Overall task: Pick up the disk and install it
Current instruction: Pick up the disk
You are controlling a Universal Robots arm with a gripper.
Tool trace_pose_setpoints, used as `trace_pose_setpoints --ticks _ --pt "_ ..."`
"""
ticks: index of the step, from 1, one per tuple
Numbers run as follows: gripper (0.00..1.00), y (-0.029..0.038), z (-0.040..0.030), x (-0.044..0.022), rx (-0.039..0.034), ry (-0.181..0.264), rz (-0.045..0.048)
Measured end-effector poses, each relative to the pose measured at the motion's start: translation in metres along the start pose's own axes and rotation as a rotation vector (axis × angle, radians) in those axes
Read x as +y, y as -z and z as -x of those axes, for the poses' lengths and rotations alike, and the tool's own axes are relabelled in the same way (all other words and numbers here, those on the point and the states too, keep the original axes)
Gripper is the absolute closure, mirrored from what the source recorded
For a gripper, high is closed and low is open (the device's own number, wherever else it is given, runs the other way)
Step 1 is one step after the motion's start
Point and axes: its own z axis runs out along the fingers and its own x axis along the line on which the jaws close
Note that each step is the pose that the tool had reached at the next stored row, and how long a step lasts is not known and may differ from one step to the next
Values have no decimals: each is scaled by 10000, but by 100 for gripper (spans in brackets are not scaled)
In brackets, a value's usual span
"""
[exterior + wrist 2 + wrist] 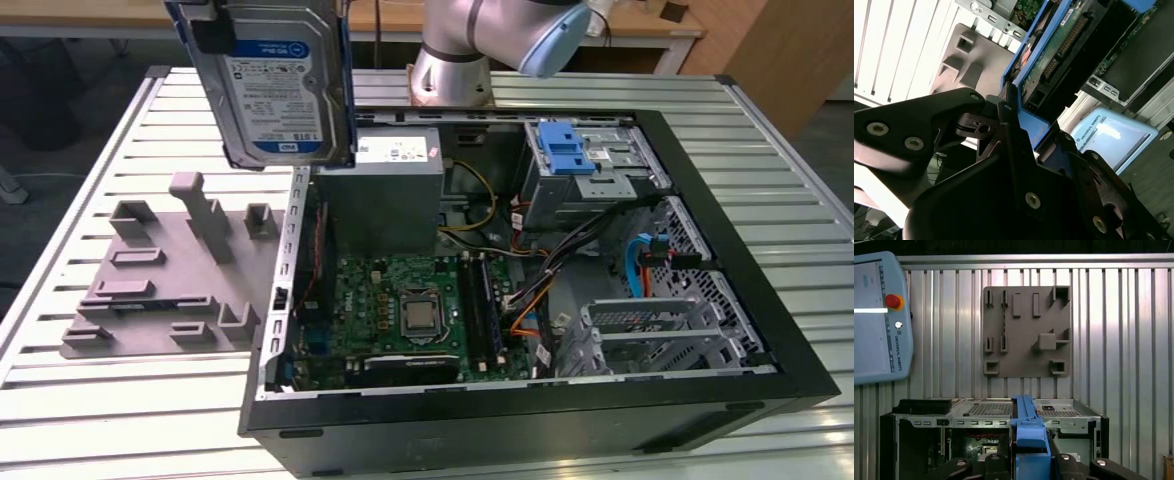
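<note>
The gripper (1021,122) clamps the disk (274,80) by its blue frame, lifted clear, so pick-up looks done; installing calls for aligning it with the drive bay (607,172).

Disk (274,90) upright in mid-air, above open computer case (758,300) and grey fixture plate (160,292).

Slatted metal table (761,170) — wooden desk (80,12) (behind)

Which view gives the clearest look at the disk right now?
The exterior view: the disk is held aloft, label face toward the camera. The second wrist view shows its circuit-board underside; the first wrist view, its blue frame edge-on.
</note>
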Motion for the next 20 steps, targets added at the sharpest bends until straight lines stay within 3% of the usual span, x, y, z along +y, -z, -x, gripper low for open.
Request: trace_pose_setpoints --ticks 9,20 --pt "64 0 -50 -104 0 0 0" --pt "64 0 -51 -109 0 0 -4"
